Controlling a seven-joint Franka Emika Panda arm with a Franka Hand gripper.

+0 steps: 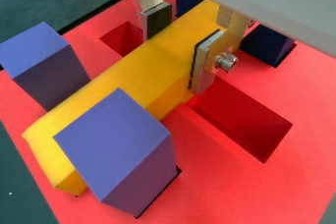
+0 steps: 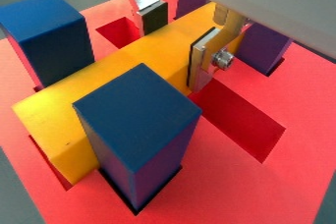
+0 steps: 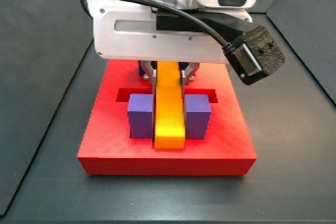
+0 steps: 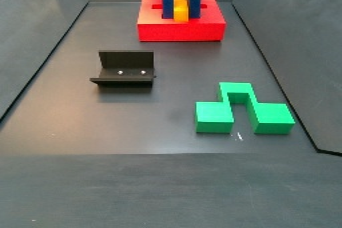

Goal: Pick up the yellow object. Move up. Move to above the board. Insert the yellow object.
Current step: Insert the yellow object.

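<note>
A robot arm reaches down over a red board (image 3: 167,154) that sits at the far end of a dark tabletop (image 4: 120,122). The hand (image 1: 184,39) is low over the board's far half, its two flat silver fingers (image 2: 206,57) pressed against the long sides of a yellow bar (image 3: 170,112), so the hand is clamped on the bar. In both wrist views the bar (image 1: 125,95) lies lengthwise in a recessed slot of the board (image 1: 282,184), passing between upright posts. A blue post (image 2: 136,130) stands just beside the bar on one side, and another blue post (image 2: 50,33) stands just beside it on the opposite side. Two darker purple posts (image 2: 268,46) stand beyond the fingers. An open slot (image 1: 243,120) in the board runs crosswise away from the bar.

In a side view, the bar runs from under the hand toward the board's near edge, shading from yellow to orange, with purple posts (image 3: 140,115) touching it on the left and right.

Nearer on the tabletop, well apart from the board (image 4: 181,27), stands the dark fixture (image 4: 124,69) on the left. A green block (image 4: 242,110) lies to its right.
</note>
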